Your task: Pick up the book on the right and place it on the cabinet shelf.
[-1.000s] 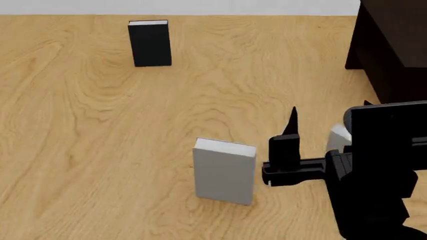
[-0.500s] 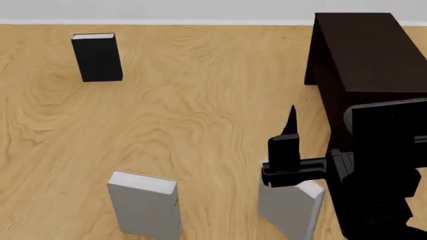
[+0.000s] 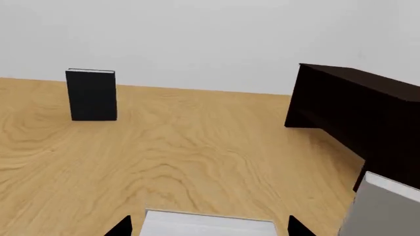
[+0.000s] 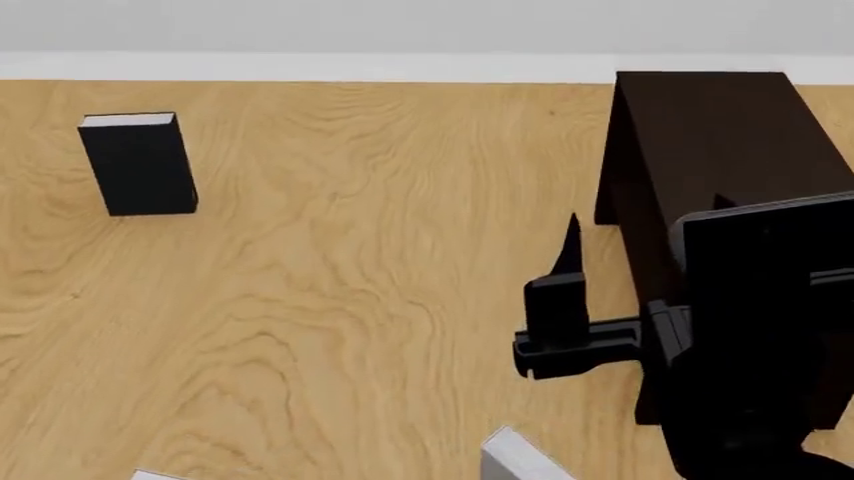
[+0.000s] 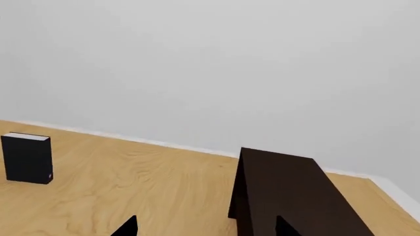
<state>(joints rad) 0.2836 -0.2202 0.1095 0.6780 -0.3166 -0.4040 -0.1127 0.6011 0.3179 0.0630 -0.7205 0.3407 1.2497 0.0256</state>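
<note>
Nothing is done yet: book [image 4: 514,462] stands ungrasped at the floor's near edge, below my right gripper [image 4: 566,290], fingers apart. Left gripper [image 3: 208,227] likewise. Cabinet [image 4: 707,160] waits.

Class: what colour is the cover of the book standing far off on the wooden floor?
Black, with white page edges; clearest in the left wrist view.

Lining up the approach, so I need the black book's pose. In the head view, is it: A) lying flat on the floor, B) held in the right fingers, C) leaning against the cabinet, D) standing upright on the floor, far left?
D: the black book stands upright on the wooden floor, well apart from the dark cabinet.
</note>
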